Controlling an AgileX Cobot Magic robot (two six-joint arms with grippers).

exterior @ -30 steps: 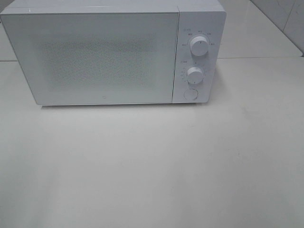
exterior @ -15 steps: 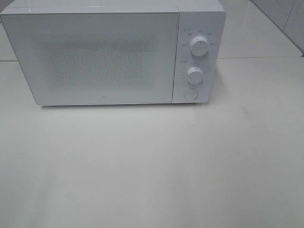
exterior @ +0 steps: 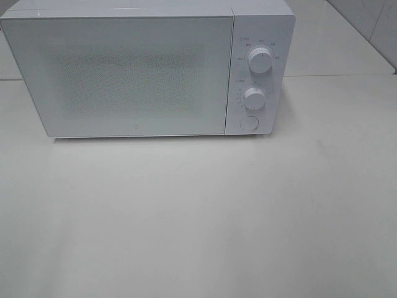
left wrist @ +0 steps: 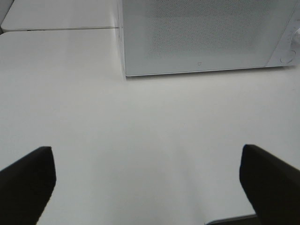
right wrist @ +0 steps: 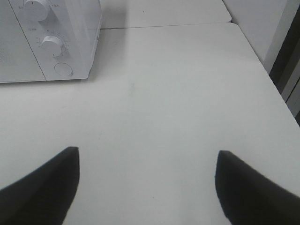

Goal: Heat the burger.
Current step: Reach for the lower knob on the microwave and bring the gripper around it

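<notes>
Here's the white microwave sitting square at the back of the table, door shut flush, and no burger anywhere in sight: not on the table, not in either wrist view, and the door's speckled window gives nothing away (it may be inside, but I cannot tell). So everything turns on that front panel. The left gripper hangs over bare table with its fingers spread wide, gripping nothing, looking straight at the door. The right gripper is likewise spread and empty-handed, and its view takes in the control strip: upper knob, lower knob and the round button stacked one below the other down the microwave's right side. Both arms sit pulled back out of the high camera's sight, well apart from the microwave. My read: the right arm is the nearer one for the controls, ahead and towards the middle from its fingers, and the left is the nearer for the door.
</notes>
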